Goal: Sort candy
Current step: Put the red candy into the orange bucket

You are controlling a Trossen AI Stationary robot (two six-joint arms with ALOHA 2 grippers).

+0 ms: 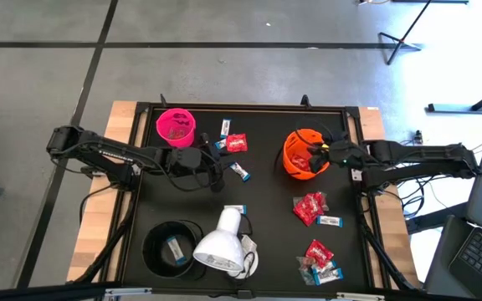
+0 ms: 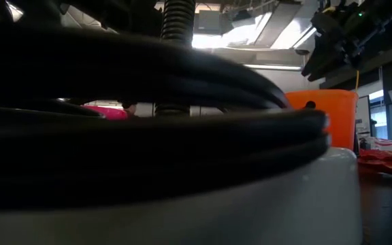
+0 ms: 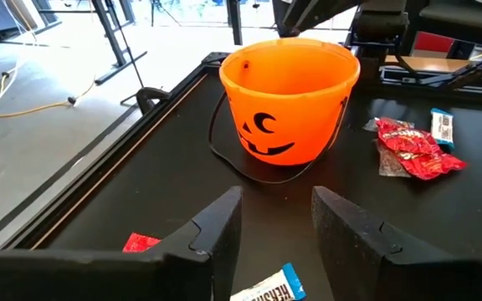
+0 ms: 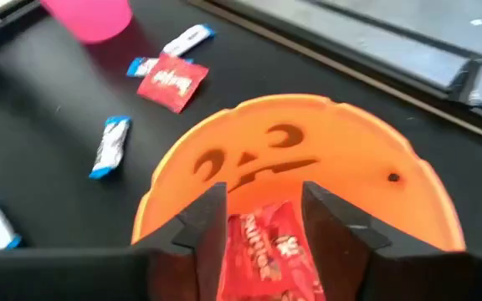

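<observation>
Between the parted fingers of the right gripper, a red crinkly packet is showing inside the orange pumpkin cup; whether the fingers are pinching it or only hanging over it cannot be told. The gripper is hovering right over that cup's mouth.

Across the table, the left gripper is waiting with its jaws wide and holding nothing, a white-and-blue bar lying just below the gap and a scrap of red wrapper beside one finger.

Sorting is looking partly done. Red packets are already lying in the orange cup, small pinkish pieces are sitting in the pink cup, and one bar is resting in the black cup. Loose candy is still remaining: a small group beside the pink cup, a cluster of red packets and bars past the orange cup, and another heap at the tray's near corner by the white lamp head.
</observation>
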